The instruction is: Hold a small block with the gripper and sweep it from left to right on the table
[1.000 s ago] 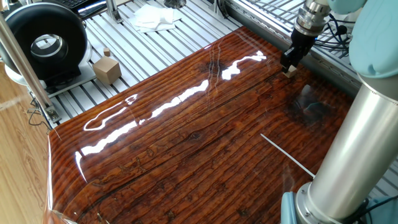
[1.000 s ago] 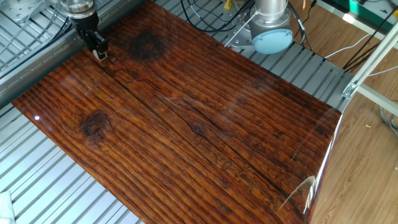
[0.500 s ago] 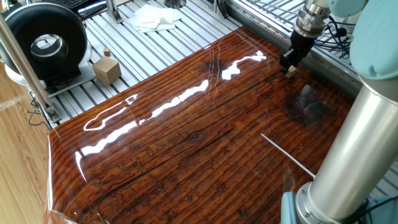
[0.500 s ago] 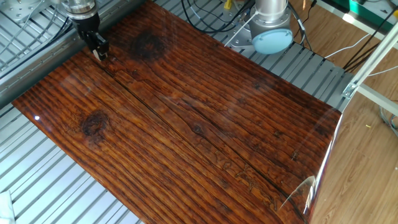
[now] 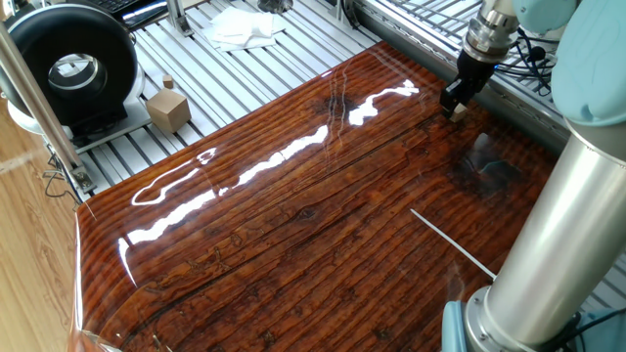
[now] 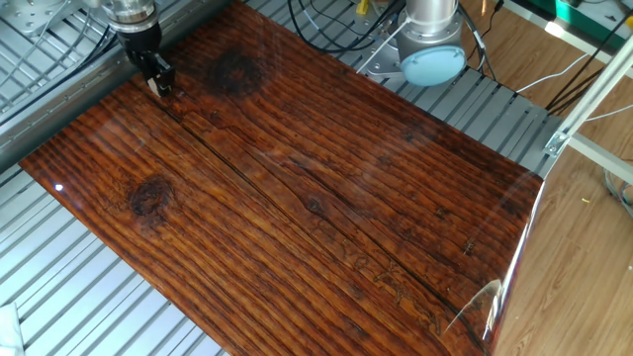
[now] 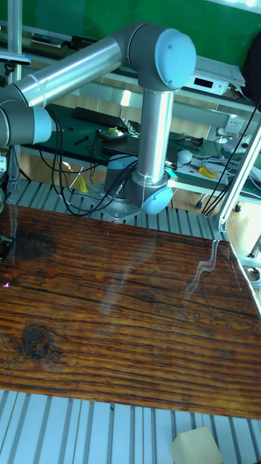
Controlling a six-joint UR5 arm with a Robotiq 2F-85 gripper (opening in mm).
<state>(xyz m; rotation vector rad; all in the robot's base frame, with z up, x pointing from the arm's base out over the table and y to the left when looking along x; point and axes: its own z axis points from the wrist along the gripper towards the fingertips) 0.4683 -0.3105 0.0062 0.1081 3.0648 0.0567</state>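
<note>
The black two-fingered gripper (image 5: 454, 105) stands upright at the far right corner of the glossy reddish-brown table (image 5: 293, 225), its tips at the board. It is shut on the small block (image 5: 456, 113), a tiny pale tan cube that peeks out between the fingertips. In the other fixed view the gripper (image 6: 158, 83) is at the upper left of the table (image 6: 326, 198), with the small block (image 6: 154, 90) pale at its tips. In the tall fixed view the gripper is cut off by the left edge.
A larger tan cube with a separate little block behind it, a black round device (image 5: 68, 64) and a white cloth (image 5: 245, 24) lie on the slatted aluminium frame beyond the board. The arm's base (image 6: 432, 49) and cables stand at one long side.
</note>
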